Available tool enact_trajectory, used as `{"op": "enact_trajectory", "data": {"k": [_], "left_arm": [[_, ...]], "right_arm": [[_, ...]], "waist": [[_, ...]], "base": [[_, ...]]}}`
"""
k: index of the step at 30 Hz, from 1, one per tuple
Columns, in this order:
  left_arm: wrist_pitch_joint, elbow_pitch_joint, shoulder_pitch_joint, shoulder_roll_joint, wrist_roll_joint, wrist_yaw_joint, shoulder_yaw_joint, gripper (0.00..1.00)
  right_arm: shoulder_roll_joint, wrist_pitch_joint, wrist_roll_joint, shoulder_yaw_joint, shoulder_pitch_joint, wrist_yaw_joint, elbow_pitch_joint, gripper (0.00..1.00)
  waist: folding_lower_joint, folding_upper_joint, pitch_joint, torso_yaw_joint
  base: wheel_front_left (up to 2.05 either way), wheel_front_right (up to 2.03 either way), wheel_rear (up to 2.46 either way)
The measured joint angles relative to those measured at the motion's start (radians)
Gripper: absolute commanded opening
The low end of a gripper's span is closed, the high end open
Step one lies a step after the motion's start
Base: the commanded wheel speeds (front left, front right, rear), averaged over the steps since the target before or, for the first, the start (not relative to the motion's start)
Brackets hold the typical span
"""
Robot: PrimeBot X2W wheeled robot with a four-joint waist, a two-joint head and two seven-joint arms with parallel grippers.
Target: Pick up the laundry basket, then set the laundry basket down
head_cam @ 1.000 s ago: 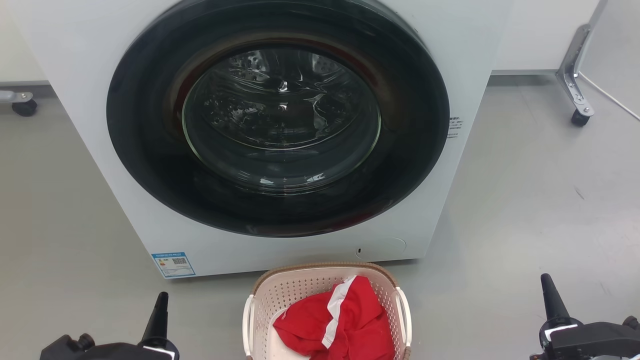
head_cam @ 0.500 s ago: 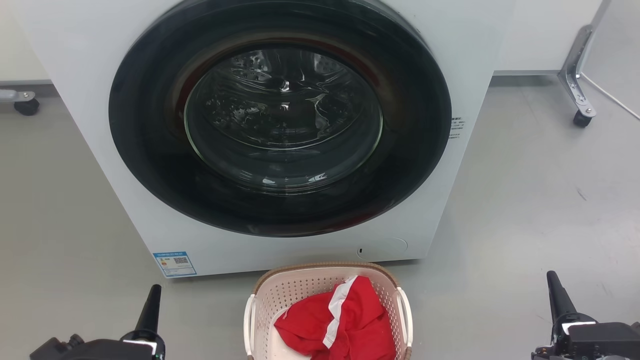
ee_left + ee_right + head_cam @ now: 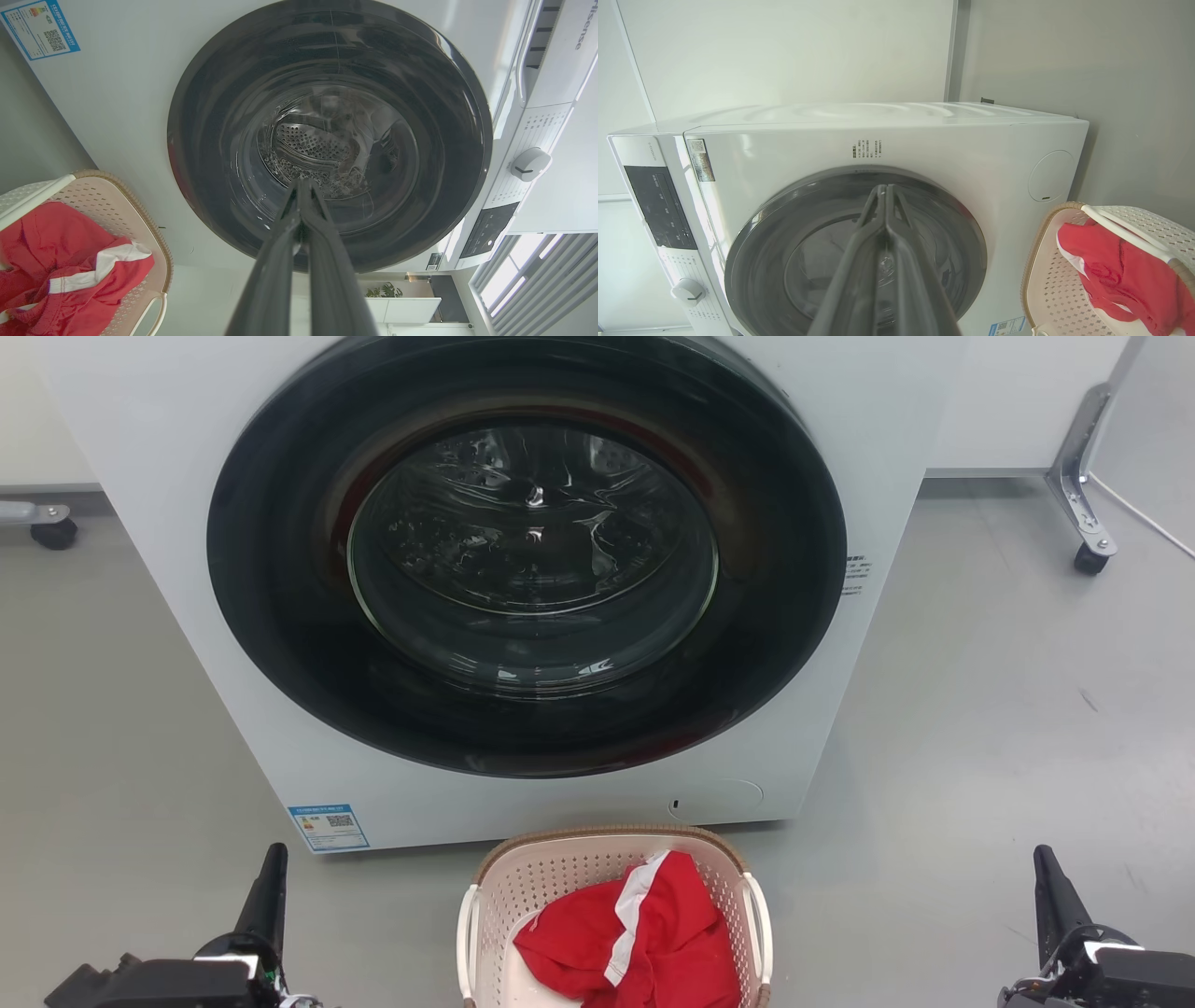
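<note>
Fingers of the left gripper (image 3: 271, 873) and right gripper (image 3: 1047, 877), head view: each pair reads as one dark spike, so pressed together, nothing between them. They sit well out to either side of the washing machine (image 3: 168, 569) front, well above the floor (image 3: 980, 709).

Same view: the laundry basket (image 3: 560, 877) stands on the floor just in front of the washing machine, centred below its round door, with a red garment with a white stripe (image 3: 644, 943) inside. Both grippers are well apart from its white side handles.

Left wrist view: fingers (image 3: 280, 261) closed tip to tip, pointing at the door glass. The basket wall (image 3: 93, 200) is off to one side, not touched.

Right wrist view: fingers (image 3: 859, 261) likewise closed and empty; basket (image 3: 1050, 289) at the edge, clear of them.

Progress: basket down, neither handle held. That fits a basket waiting to be lifted as well as one lifted and put back; the scene does not settle which.

Hard to see: the basket's near end is cut off by the head view's bottom edge, and both wrist views crop it. Its base and what lies under the garment are hidden. The gripper bodies are cropped too.
</note>
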State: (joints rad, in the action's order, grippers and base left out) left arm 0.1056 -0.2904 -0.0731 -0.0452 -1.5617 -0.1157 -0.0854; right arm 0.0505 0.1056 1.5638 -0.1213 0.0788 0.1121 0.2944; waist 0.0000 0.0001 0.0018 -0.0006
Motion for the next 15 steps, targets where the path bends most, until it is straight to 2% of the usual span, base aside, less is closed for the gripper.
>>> {"op": "enact_trajectory", "data": {"k": [5,15], "left_arm": [[0.008,-0.002,-0.007,0.003,-0.038,-0.007,-0.006,0.0],[0.008,-0.002,-0.007,0.003,-0.038,-0.007,-0.006,0.0]], "right_arm": [[-0.007,0.008,0.032,-0.012,0.012,0.008,0.004,0.0],[-0.007,0.008,0.032,-0.012,0.014,0.008,0.004,0.0]], "waist": [[0.0,0.0,0.0,0.001],[0.0,0.0,0.0,0.001]], "base": [[0.0,0.0,0.0],[0.0,0.0,0.0]]}}
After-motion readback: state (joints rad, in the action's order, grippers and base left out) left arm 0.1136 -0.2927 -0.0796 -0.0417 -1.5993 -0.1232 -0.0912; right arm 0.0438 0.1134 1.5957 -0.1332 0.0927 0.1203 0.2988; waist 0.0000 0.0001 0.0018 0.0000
